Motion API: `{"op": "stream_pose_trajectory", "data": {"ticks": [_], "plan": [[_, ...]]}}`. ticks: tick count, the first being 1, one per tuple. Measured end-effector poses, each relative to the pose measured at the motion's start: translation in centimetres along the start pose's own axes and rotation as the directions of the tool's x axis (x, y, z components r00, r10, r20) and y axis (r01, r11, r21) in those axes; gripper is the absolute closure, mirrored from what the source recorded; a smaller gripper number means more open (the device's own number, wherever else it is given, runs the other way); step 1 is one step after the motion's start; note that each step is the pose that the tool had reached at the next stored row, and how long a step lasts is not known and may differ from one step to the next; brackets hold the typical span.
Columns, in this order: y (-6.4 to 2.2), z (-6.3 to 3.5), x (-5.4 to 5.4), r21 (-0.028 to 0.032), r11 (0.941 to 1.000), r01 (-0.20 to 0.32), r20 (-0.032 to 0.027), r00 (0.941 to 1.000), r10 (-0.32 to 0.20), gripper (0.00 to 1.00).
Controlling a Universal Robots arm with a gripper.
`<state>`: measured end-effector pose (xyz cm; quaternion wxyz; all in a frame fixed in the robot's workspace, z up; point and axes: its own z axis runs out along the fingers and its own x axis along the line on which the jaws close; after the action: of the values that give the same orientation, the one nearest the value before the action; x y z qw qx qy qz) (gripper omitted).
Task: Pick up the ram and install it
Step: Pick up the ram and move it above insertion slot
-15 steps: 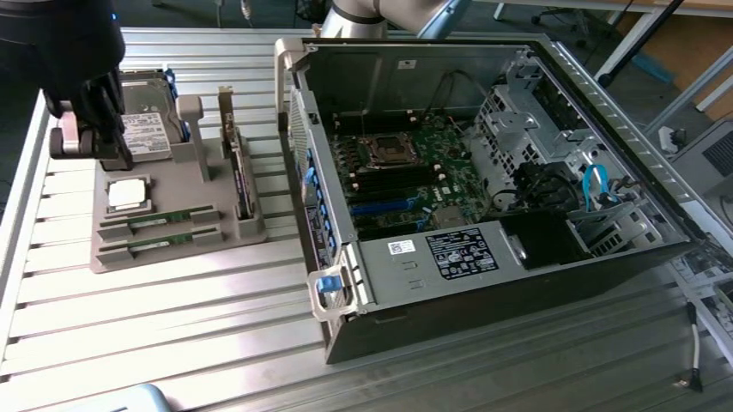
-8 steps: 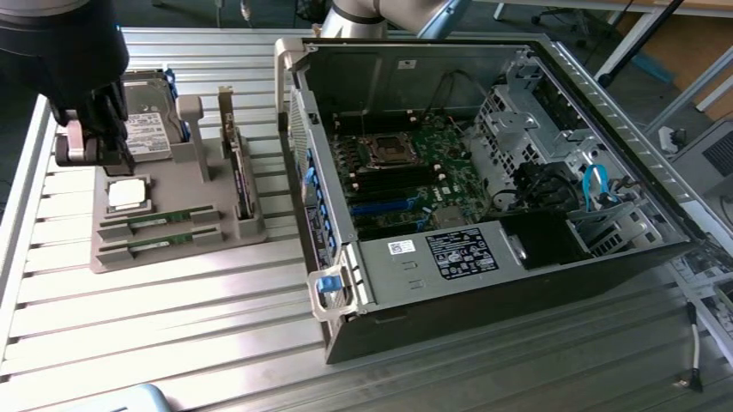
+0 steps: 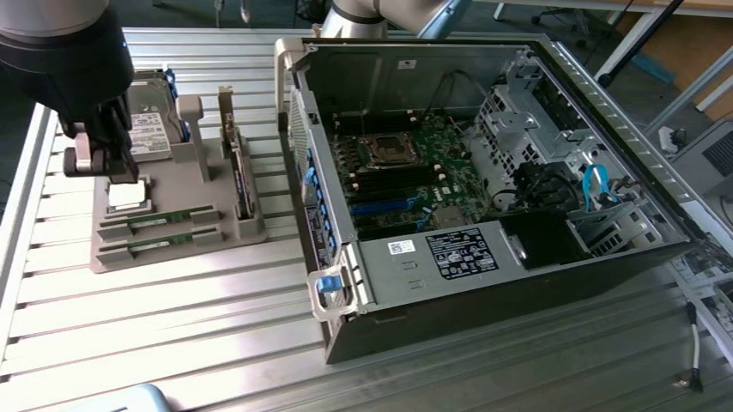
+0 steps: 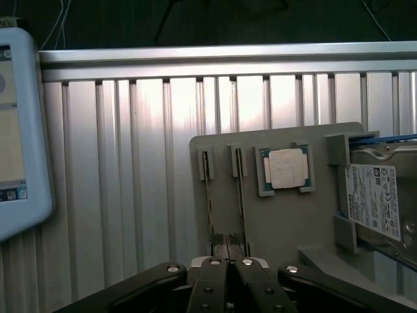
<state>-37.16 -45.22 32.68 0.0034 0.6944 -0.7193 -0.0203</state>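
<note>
Above the grey holder (image 3: 172, 184), close to its processor chip (image 3: 126, 203), the gripper (image 3: 119, 172) hangs with its fingers pressed together on nothing. Both sticks stand on edge in the holder's slots, side by side and apart from the gripper: one ram stick (image 3: 158, 220) just beside the chip, the other ram stick (image 3: 156, 244) past it. In the wrist view the closed fingertips (image 4: 219, 249) sit between the two (edge-on, they read as thin lines) and cover their near ends. The hard drive (image 4: 378, 195) is cut off at the frame's edge.
</note>
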Motion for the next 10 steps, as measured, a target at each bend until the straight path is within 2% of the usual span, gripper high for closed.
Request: {"op": "stream_pose_trajectory", "data": {"ticks": [10], "plan": [[-0.04, 1.21, 0.0, 0.0000, 1.0000, 0.000, 0.0000, 1.0000, 0.000, 0.89]]}}
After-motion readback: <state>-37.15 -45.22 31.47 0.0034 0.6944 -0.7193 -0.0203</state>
